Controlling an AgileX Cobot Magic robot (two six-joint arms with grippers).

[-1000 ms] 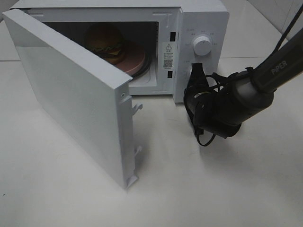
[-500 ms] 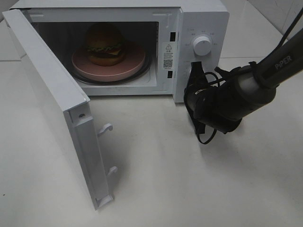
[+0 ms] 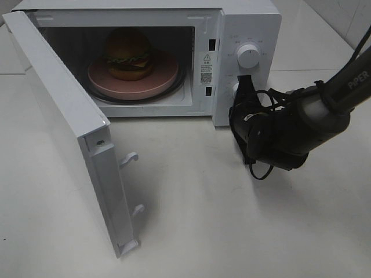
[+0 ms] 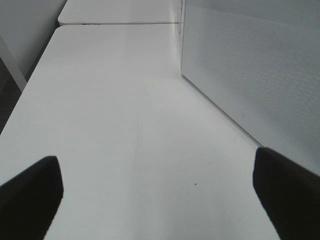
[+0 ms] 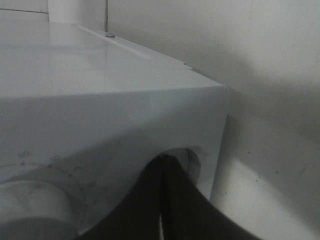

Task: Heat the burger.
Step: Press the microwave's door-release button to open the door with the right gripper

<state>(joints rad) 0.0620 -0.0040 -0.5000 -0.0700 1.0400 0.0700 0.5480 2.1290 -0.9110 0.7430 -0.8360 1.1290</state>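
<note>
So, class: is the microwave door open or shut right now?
Open. The door stands wide, leaving the burger on its plate visible inside.

Microwave door (image 3: 69, 116) has swung much wider, away from the closed right gripper (image 3: 244, 85) fingers, now exposing the burger (image 3: 128, 53) and pink plate (image 3: 159, 80). The gripper has shifted slightly away from the door.

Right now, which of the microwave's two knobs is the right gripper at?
The lower knob, partly hidden behind the shut right gripper; the upper knob stands clear above.
</note>
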